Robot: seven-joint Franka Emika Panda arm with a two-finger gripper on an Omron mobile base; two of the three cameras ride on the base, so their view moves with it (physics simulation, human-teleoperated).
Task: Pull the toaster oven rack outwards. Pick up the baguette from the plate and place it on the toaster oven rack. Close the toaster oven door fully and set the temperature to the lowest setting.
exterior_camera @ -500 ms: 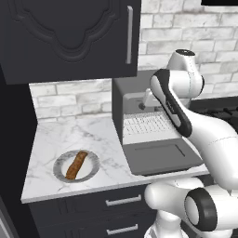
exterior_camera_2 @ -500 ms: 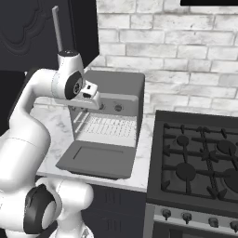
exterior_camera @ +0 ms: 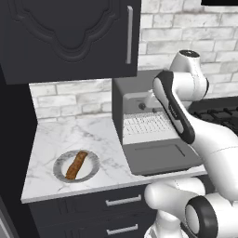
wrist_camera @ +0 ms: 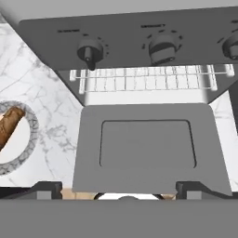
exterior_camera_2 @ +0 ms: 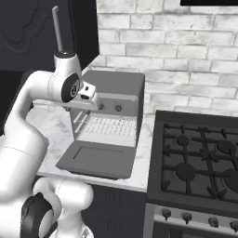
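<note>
Since half a second ago the arm has shifted only slightly, its hand still raised in front of the toaster oven; nothing on the bench has moved. In the hand view the pincer looks down with its two dark tips spread wide apart, gripping nothing.

The toaster oven door lies dropped flat, out toward the bench edge. The toaster oven rack sits pushed in, its wire grid showing inside the oven mouth under the row of dark knobs.

The bench is white marble with grey veins, over dark drawers with pale bar handles. To the oven's left, well apart from it, the plate holds the baguette lying diagonally across it. Behind runs a pale brick wall; a dark cabinet hangs above the bench. A black stove with burner grates stands just beside the oven on its right.
</note>
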